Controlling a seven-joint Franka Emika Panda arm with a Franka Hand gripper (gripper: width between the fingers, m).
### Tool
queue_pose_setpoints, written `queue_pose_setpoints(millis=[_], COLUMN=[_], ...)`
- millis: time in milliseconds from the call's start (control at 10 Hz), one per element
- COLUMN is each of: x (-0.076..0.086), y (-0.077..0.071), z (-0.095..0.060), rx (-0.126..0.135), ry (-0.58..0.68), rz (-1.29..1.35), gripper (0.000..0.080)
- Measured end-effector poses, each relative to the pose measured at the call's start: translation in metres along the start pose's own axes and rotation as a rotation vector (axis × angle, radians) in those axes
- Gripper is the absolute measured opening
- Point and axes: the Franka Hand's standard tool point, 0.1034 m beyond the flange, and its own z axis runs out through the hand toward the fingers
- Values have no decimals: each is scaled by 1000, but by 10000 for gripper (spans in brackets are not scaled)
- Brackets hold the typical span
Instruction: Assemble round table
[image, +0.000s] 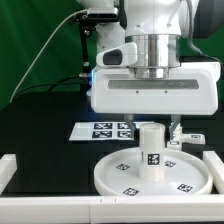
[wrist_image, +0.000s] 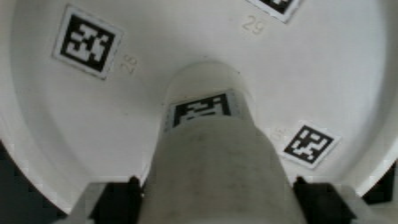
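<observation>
The large round disc (image: 125, 178) lies flat on the table at the front, its tags facing up. The short thick post (image: 151, 152) stands upright near its middle. My gripper (image: 153, 128) hangs straight above the post, its fingers down at the post's top. In the wrist view the post (wrist_image: 214, 150) runs up between the dark pads (wrist_image: 118, 200), which lie against both its sides, and the disc (wrist_image: 160, 50) fills the background. A white tagged part (image: 192, 138) behind the disc, on the exterior view's right, is partly hidden; it may be the cross piece.
The marker board (image: 105, 130) lies on the black table behind the disc. A white rail (image: 10, 165) borders the exterior view's left and front. Cables hang behind the arm.
</observation>
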Motion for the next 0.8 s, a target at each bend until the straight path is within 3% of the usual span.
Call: queue_pose_setpoints(millis=[400,800], x=[-2,-3], y=[1,2], z=[0,-1], rx=[16,24], ry=[-32,-44], rz=[646,880], gripper=[407,407])
